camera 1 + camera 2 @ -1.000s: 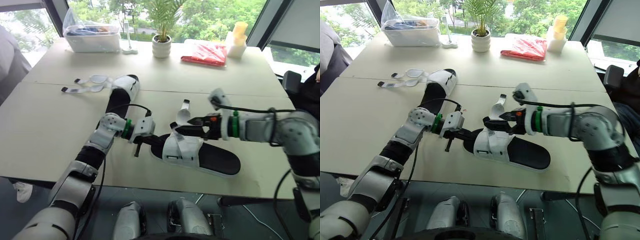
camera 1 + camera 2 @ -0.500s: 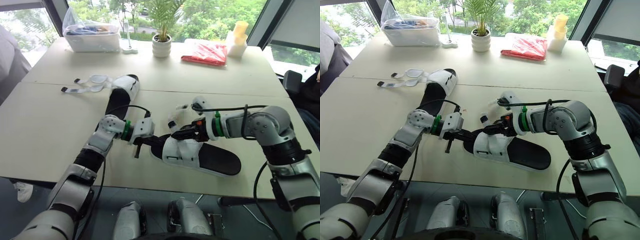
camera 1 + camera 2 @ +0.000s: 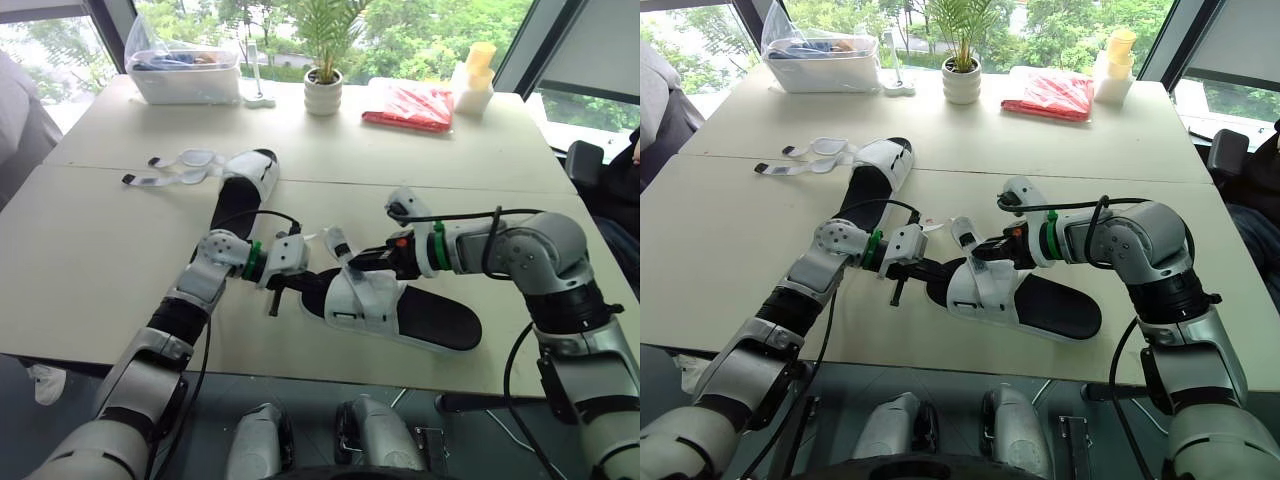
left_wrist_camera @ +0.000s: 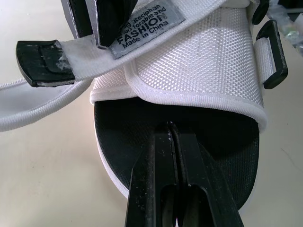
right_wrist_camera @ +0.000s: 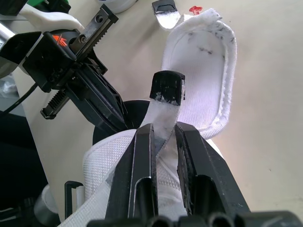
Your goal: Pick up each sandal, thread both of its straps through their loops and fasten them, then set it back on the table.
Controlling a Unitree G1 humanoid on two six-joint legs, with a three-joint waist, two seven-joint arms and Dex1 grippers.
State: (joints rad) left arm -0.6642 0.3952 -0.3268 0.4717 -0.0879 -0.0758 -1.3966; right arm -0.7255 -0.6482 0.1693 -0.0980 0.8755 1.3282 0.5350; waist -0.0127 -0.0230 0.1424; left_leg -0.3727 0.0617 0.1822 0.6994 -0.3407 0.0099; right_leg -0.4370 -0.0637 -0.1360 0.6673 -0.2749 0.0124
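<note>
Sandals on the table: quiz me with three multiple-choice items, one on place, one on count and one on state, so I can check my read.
1. Where does the far sandal lie?
A) on the floor
B) on the table, toward the robot's left
C) on a chair

2. How many sandals are on the table?
A) two
B) one
C) three

3. What is the right gripper doing?
A) hanging open
B) gripping a cup
C) shut on a strap of the near sandal

Answers:
1 B, it rests on the tabletop, back and left of the near one.
2 A, one near and one far.
3 C, the right wrist view shows the strap pinched between the fingers.
</note>
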